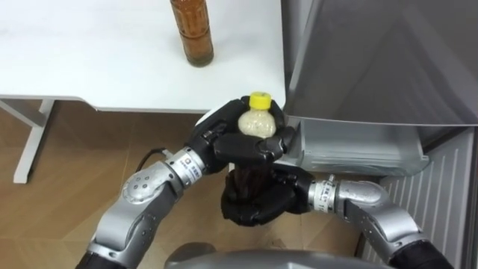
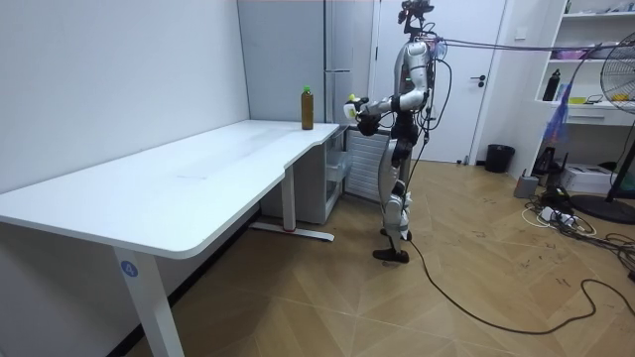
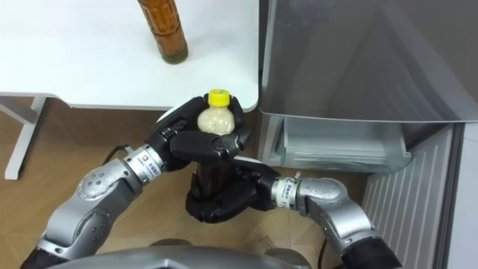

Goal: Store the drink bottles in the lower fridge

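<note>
Desk bears brown bottle; left hand, right hand curled round yellow-capped bottle; room view: robot beside fridge.

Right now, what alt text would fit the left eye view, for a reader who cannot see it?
Both hands hold a yellow-capped bottle upright, the left hand curled round its neck, the right hand round its base. A brown bottle stands on the table behind, a fridge at right.

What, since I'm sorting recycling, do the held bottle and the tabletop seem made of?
Held bottle: probably clear, glossy plastic; pale contents show through below a yellow cap.
Tabletop: white, smooth and matte, likely laminate; its core is hidden.
</note>
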You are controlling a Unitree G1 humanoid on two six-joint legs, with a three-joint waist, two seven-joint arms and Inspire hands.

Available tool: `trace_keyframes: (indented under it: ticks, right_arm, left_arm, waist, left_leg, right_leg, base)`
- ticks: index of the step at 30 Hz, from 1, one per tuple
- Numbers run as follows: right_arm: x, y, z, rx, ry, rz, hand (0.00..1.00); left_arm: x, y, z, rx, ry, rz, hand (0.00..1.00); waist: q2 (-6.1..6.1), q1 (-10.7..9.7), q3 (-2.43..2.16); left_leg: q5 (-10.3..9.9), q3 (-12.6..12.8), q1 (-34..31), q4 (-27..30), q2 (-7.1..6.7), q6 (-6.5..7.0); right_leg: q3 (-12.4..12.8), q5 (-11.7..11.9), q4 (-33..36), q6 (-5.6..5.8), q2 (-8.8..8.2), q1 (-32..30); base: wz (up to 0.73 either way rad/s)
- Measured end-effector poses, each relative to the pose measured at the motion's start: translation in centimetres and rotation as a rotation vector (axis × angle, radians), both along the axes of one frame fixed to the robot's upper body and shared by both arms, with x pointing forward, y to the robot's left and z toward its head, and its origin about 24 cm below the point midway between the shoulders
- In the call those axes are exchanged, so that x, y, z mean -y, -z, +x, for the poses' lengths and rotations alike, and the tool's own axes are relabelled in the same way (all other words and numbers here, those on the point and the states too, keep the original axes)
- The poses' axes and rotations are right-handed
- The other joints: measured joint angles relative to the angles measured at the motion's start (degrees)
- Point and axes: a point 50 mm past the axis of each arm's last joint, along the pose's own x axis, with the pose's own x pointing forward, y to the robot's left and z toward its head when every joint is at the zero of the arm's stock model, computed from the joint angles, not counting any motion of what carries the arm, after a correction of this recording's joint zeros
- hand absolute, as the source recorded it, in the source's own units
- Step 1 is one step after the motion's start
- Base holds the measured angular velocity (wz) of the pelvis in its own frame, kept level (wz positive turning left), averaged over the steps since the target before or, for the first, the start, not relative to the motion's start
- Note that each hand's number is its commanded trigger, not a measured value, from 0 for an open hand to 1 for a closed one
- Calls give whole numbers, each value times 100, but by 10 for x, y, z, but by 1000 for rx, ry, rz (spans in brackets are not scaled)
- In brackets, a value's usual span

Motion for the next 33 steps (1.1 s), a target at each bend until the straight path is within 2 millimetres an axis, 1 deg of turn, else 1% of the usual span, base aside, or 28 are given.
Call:
trace_keyframes:
  ticks: [14, 25, 33]
  right_arm:
    - [-1, 0, -2, -17, -5, 22, 100]
    - [-1, 1, -3, -20, -11, 21, 100]
    - [-1, 0, -3, -18, -10, 22, 100]
  left_arm:
    - [-2, -1, 0, 10, -3, -8, 0]
    - [-1, -2, 1, 13, -2, -9, 0]
    - [-2, -3, 2, 35, -3, -3, 0]
  waist:
    - [8, 1, 2]
    - [55, 0, 12]
    - [45, -13, 13]
  left_leg:
    - [0, 9, 0, -2, 2, 0]
    - [-1, 9, -2, -15, 6, -1]
    - [-1, 12, -32, 5, 2, -1]
  right_leg:
    - [1, 0, -12, 0, 1, 1]
    - [0, 0, -8, 0, 5, 1]
    - [-1, -1, 0, 1, -1, -5]
  base:
    - [0]
    - [0]
    - [0]
